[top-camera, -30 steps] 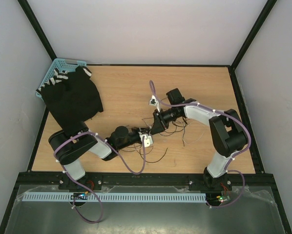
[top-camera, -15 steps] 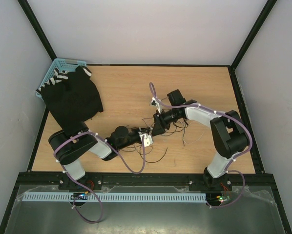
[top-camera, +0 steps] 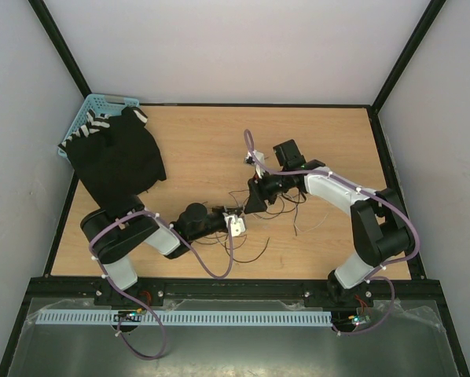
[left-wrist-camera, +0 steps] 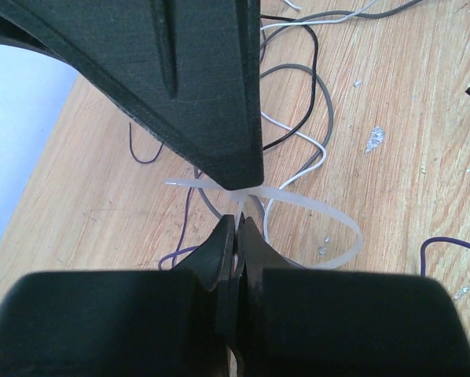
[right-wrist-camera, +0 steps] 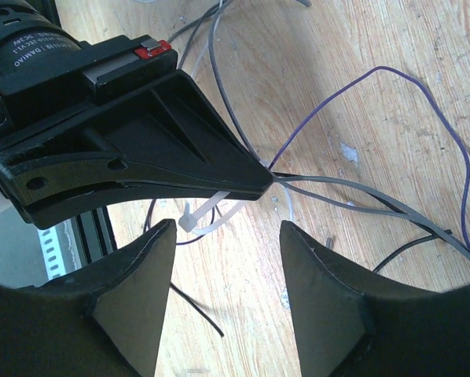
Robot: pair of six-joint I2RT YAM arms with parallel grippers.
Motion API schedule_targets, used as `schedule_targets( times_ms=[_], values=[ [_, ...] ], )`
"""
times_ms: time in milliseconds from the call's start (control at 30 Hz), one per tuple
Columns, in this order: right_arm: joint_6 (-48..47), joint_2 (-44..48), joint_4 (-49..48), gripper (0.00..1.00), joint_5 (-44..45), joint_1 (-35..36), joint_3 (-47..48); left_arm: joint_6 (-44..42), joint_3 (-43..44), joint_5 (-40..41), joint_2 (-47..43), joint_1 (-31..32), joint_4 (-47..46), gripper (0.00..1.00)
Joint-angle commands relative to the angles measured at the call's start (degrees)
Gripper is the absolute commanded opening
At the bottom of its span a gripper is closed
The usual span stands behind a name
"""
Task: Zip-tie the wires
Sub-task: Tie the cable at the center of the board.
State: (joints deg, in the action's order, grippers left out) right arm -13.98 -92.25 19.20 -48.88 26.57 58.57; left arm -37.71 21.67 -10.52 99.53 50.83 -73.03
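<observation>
Left pincer (top-camera: 235, 215) and right pincer (top-camera: 245, 207) meet tip to tip near the middle of the wooden worktop (top-camera: 203, 141) in the overhead view, too small there to show how their jaws stand. The wires (top-camera: 278, 206) sprawl in thin loops around and just right of that meeting point, and the zip tie cannot be made out. A black cloth with white stripes (top-camera: 113, 161) lies at the far left, partly over a light blue basket (top-camera: 93, 104). From the left wrist, the left pincer (left-wrist-camera: 236, 224) is shut tight, its tips pressed on a pale sliver that joins the zip tie (left-wrist-camera: 329, 214), a translucent white strip that crosses just beyond the tips and curls into a loop on the wood to the right. One black finger (left-wrist-camera: 203, 94) of the right pincer points down from above and touches the strip right over those tips. Grey, white, black and purple wires (left-wrist-camera: 314, 55) curl beyond. From the right wrist, the right pincer (right-wrist-camera: 227, 228) gapes wide and holds nothing. Between its fingers lies the zip tie (right-wrist-camera: 211, 210), its square head to the left, poking from under the closed left pincer (right-wrist-camera: 262, 179), at whose tip grey and purple wires (right-wrist-camera: 353, 195) converge.
</observation>
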Motion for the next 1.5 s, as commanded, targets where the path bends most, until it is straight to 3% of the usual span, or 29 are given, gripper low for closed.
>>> schedule_targets(
  times_ms=[0, 300, 800, 1333, 1467],
  values=[
    [2.9, 1.6, -2.1, 0.65, -0.9, -0.4, 1.9, 0.9, 0.4, -1.5, 0.8, -0.4, -2.9, 0.0],
    [5.7, 1.7, -5.9, 0.62, -4.4, -0.3, 1.0, 0.9, 0.6, -1.7, 1.0, -0.4, -2.9, 0.0],
    [5.4, 0.5, -6.2, 0.45, -7.8, 0.4, -0.1, 0.8, 0.6, -1.5, 1.2, -0.4, -2.9, 0.0],
    [4.6, -0.6, -6.1, 0.44, -7.3, 1.3, -2.0, 0.8, 0.5, -1.6, 1.0, -0.4, -2.9, 0.0],
    [4.6, -0.7, -6.1, 0.39, -7.3, 1.5, -2.2, 0.8, 0.5, -1.5, 1.1, -0.4, -2.9, 0.0]
  ],
)
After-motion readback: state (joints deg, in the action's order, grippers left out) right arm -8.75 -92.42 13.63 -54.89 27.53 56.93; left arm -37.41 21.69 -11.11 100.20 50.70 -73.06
